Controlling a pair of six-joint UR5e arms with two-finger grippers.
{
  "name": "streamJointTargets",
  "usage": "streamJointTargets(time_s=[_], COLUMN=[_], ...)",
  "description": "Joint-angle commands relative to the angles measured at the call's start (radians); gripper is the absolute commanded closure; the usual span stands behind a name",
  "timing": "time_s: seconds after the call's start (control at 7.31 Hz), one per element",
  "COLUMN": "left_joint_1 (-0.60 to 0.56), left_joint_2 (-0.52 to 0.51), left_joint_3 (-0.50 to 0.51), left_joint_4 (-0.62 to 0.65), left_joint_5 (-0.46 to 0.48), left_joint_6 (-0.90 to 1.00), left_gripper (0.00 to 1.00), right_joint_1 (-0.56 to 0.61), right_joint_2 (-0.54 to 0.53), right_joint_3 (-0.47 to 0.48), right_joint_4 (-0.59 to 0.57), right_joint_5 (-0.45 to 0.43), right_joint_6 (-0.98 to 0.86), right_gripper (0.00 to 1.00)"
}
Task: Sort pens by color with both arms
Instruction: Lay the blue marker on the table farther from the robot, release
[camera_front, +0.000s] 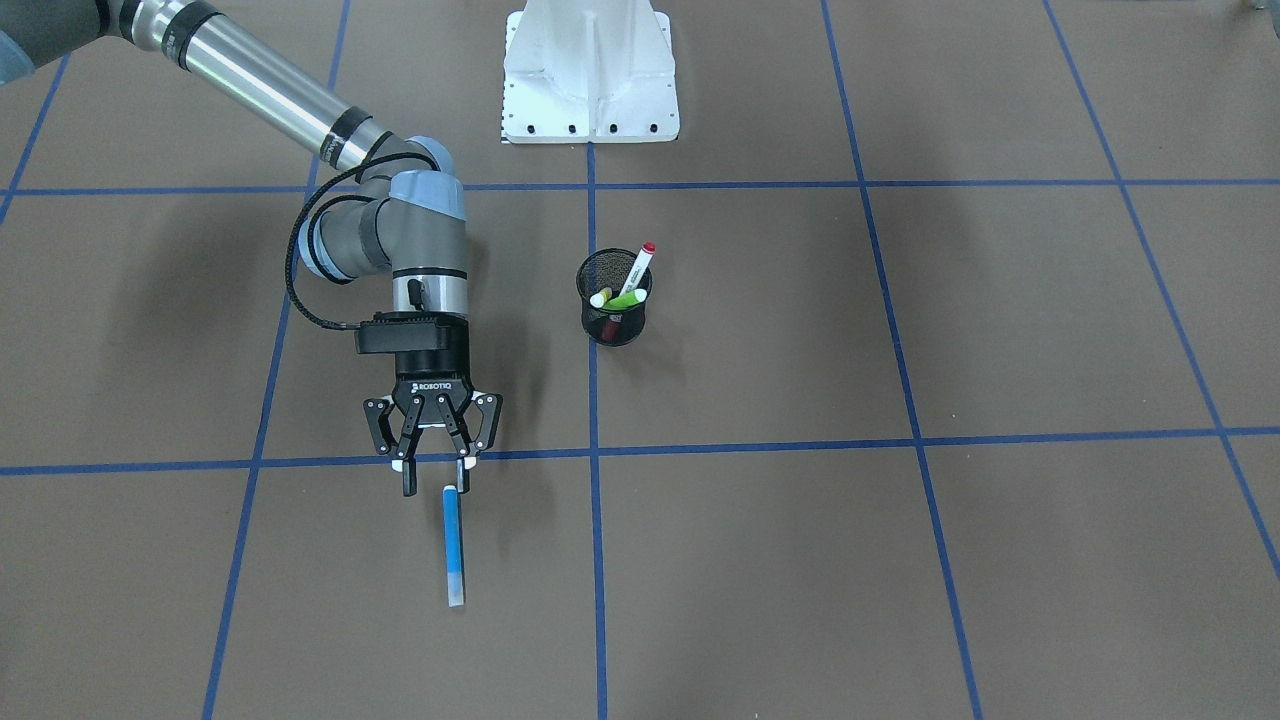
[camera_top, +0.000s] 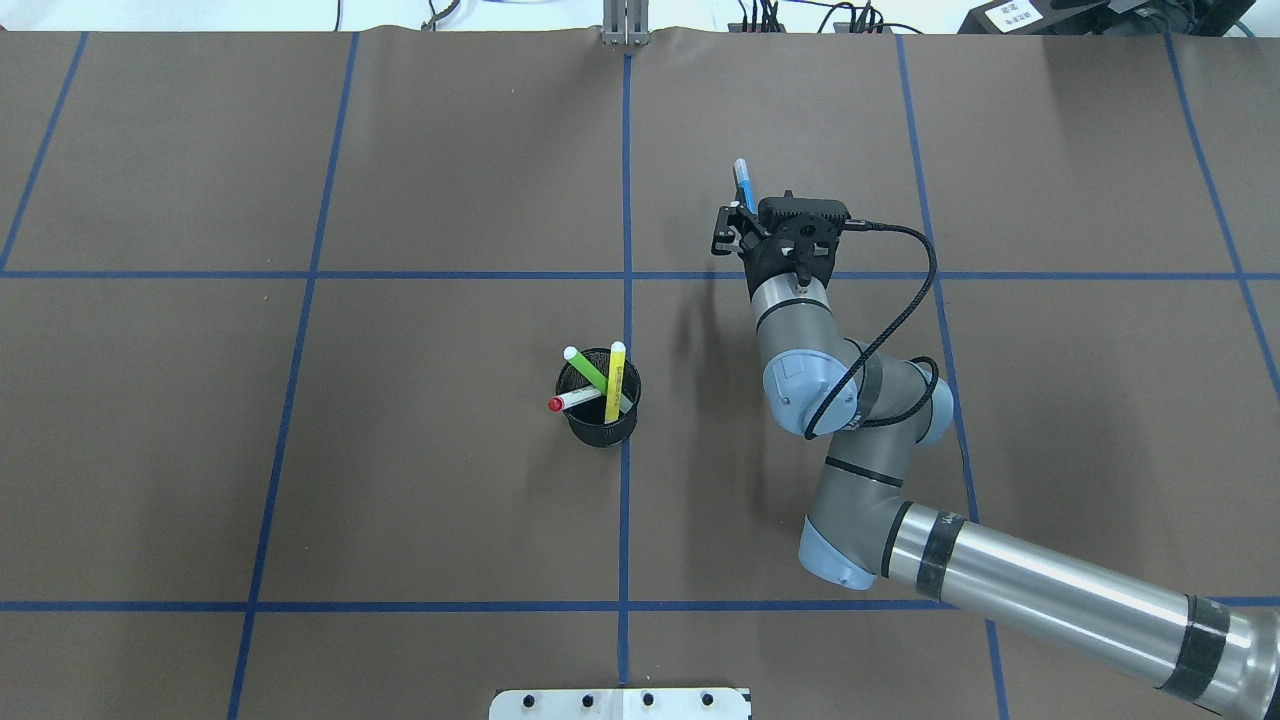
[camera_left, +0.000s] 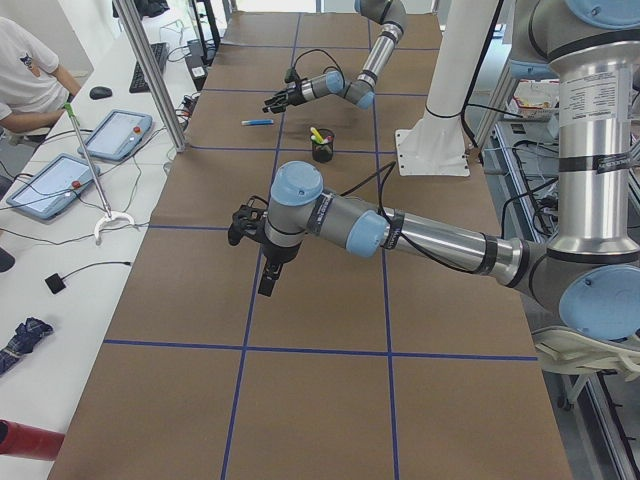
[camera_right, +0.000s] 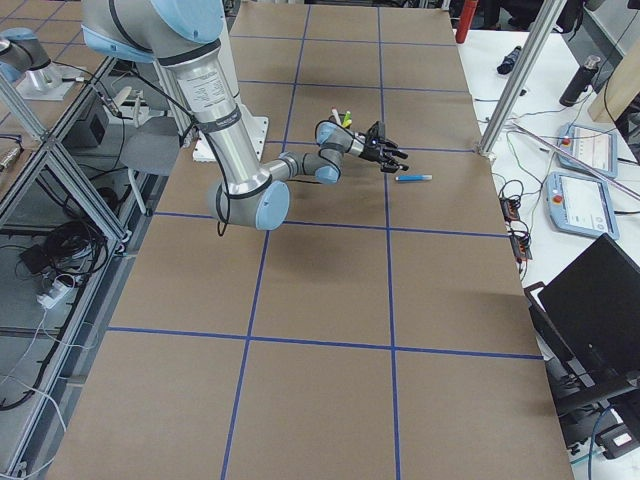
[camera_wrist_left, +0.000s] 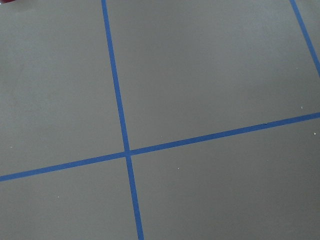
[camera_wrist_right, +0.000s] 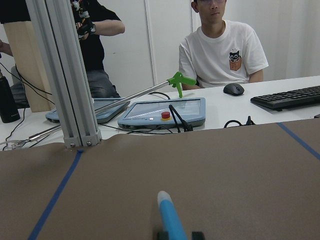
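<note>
We see the right gripper (camera_front: 436, 488) hovering over the table (camera_front: 800, 560) with its fingers spread, pinching nothing. The blue pen (camera_front: 455, 545) lies flat on the brown surface just beyond the fingertips, one end close beside a finger, on the robot's right half of the table. The green pen (camera_front: 628, 298), the yellow pen (camera_top: 615, 383) and the white pen (camera_front: 638, 265) with its red cap lean inside the black mesh cup (camera_front: 614, 325) near the table's middle. The left gripper (camera_left: 267, 280) points down, well apart from the cup; we cannot tell whether it is spread or pressed together.
</note>
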Motion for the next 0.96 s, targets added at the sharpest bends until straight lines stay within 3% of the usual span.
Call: streamJointTargets(time_s=[0.0,0.14,0.41,0.55,0.82], left_joint_1=[0.047,0.117,0.266,0.346,0.511], left_joint_2=[-0.068,-0.12,-0.257,-0.329,-0.433], left_joint_3=[-0.009,-0.016,-0.039,-0.044,-0.076], left_joint_4=[-0.003,0.0,0.005,0.007,0.005], left_joint_5=[-0.007,-0.007,0.002,0.008,0.022], left_joint_6=[-0.197,-0.336,-0.603,-0.707,-1.064], left_gripper=[0.01,0.03,0.02,0.02,0.01], right_joint_1=[0.02,0.061,0.225,0.335,0.615], right_joint_2=[-0.037,-0.108,-0.176,-0.206,-0.298], right_joint_3=[0.136,0.23,0.278,0.286,0.294], right_joint_4=[0.004,0.004,0.001,0.004,0.007], right_joint_5=[0.11,0.223,0.551,0.755,1.253], right_joint_6=[-0.06,-0.062,-0.063,-0.065,-0.178], right_gripper=[0.0,0.0,0.0,0.0,0.0])
